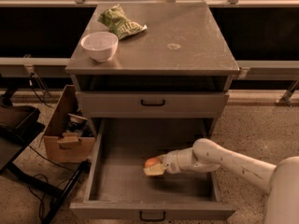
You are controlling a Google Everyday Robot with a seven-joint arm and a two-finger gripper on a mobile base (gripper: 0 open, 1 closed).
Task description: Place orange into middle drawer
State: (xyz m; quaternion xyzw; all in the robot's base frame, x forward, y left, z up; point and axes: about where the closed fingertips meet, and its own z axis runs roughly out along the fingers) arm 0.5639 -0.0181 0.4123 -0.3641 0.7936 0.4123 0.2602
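Note:
The middle drawer (107, 190) is pulled wide open below the cabinet, a grey tray with a flat floor and a small black handle on its front panel. My gripper (153, 167) reaches in from the right, over the middle of the drawer's floor. It is shut on the orange (151, 162), a small round bright-orange fruit held low inside the tray, just above the floor. The white arm stretches back to the lower right corner.
On the cabinet top (187, 45) stand a white bowl (99, 45) and a green snack bag (119, 22). The drawer above (152, 104) is shut. A cardboard box (67, 136) with items, cables and a black stand sit on the floor at left.

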